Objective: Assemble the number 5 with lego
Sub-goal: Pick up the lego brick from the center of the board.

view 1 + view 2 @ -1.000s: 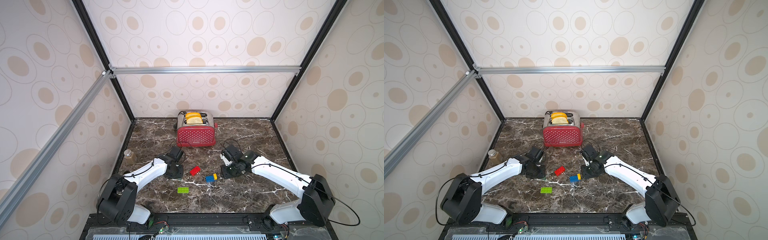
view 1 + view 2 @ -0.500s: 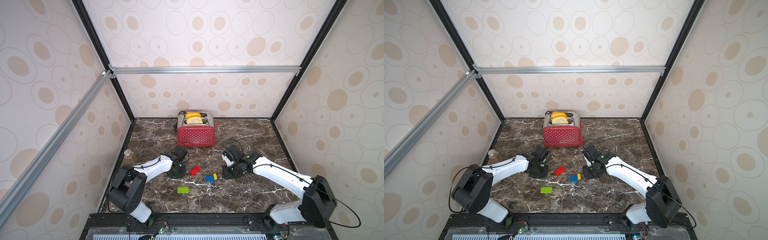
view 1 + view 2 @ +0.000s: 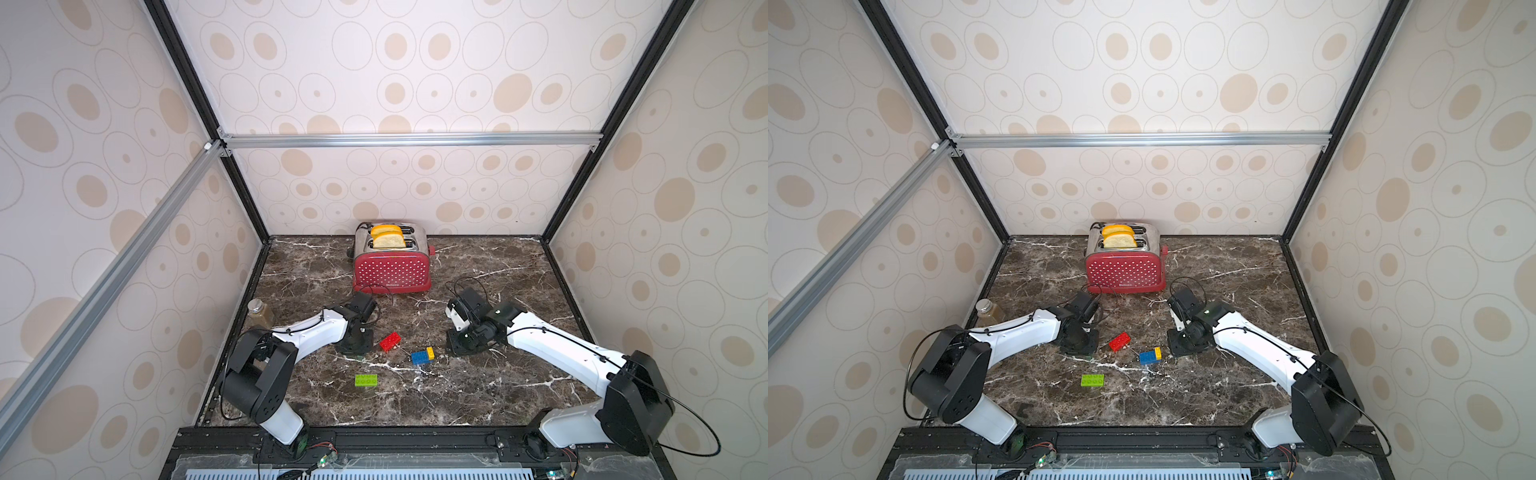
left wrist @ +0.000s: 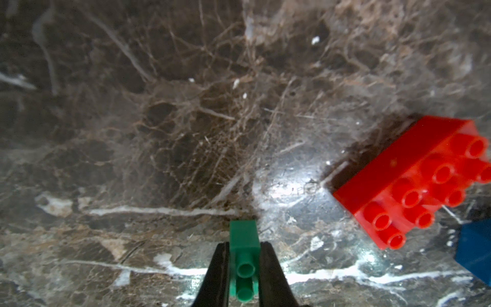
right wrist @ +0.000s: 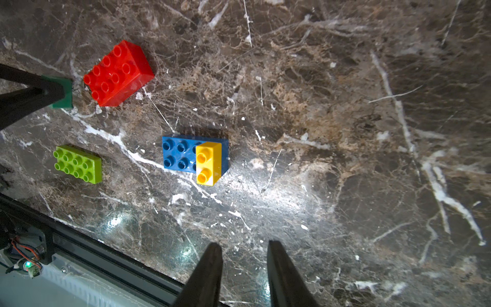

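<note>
My left gripper (image 4: 244,245) is shut on a small dark-green lego brick (image 4: 244,236), studs facing the camera, low at the marble just left of the red brick (image 4: 414,180). In both top views this gripper (image 3: 354,348) points down beside the red brick (image 3: 390,341). The yellow brick (image 5: 208,162) sits on one end of the blue brick (image 5: 179,154). The lime-green brick (image 5: 77,164) lies alone nearer the front. My right gripper (image 5: 244,244) is open and empty, standing right of the blue-and-yellow pair (image 3: 423,356). No number 5 stack shows.
A red polka-dot toaster (image 3: 391,266) with two toast slices stands at the back middle. A small jar (image 3: 258,312) sits by the left wall. The table's black front rail (image 5: 106,255) runs well clear of the right gripper.
The left gripper's fingers have closed onto the dark-green brick, and the left arm's elbow has swung in. The right arm has hardly moved.
</note>
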### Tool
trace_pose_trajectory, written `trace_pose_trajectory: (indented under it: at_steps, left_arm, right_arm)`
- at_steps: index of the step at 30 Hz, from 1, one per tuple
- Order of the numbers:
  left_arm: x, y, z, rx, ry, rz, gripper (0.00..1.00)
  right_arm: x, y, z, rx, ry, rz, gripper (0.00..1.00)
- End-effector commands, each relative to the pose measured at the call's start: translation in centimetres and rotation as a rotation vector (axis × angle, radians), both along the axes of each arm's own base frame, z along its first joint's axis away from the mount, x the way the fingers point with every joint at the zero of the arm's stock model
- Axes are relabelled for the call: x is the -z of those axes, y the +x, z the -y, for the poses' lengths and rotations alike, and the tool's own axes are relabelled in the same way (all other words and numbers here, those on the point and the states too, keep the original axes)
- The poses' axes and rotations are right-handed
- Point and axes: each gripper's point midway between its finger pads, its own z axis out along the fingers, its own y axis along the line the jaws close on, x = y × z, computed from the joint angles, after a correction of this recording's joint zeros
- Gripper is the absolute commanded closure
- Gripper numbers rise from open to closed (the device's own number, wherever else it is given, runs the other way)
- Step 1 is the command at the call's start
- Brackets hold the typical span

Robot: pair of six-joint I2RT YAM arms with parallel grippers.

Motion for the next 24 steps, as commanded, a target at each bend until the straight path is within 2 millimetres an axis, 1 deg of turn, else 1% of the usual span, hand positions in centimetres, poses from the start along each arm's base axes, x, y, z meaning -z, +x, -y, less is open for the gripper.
trace_pose_trajectory:
  at_steps: [1, 3, 5, 6, 11, 14, 21, 24]
  left_arm:
    - [-0.3, 0.7, 0.2, 0.022, 0.018, 0.020, 0.85]
    - [-0.5, 0.6, 0.2, 0.025, 0.018, 0.021, 0.89]
    - [-1.2, 0.6, 0.2, 0.024, 0.010, 0.035, 0.90]
    - [-1.3, 0.0, -0.2, 0.025, 0.020, 0.016, 0.91]
    - [-3.6, -1.4, -0.7, 0.013, -0.007, 0.038, 0.93]
    - [-4.5, -2.4, -1.3, -0.004, -0.017, 0.048, 0.94]
    - [-4.7, -5.3, -2.2, -0.051, -0.040, 0.040, 0.94]
    - [-4.5, -6.4, -2.5, -0.071, -0.047, 0.035, 0.94]
  right_arm:
    - [-0.2, -0.1, 0.4, 0.000, -0.001, 0.002, 0.66]
    - [-0.2, -0.1, 0.5, 0.002, -0.001, 0.001, 0.66]
    - [-0.2, -0.1, 0.6, 0.003, -0.002, 0.000, 0.66]
    - [-0.2, -0.1, 0.6, 0.002, 0.000, 0.001, 0.66]
    - [-0.4, 0.0, 0.5, -0.013, 0.015, 0.004, 0.66]
    - [-0.8, -0.2, -0.1, -0.049, 0.051, 0.008, 0.66]
    - [-3.0, -1.1, -2.2, -0.188, 0.200, 0.068, 0.67]
    - [-3.1, -1.9, -2.6, -0.254, 0.241, 0.073, 0.66]
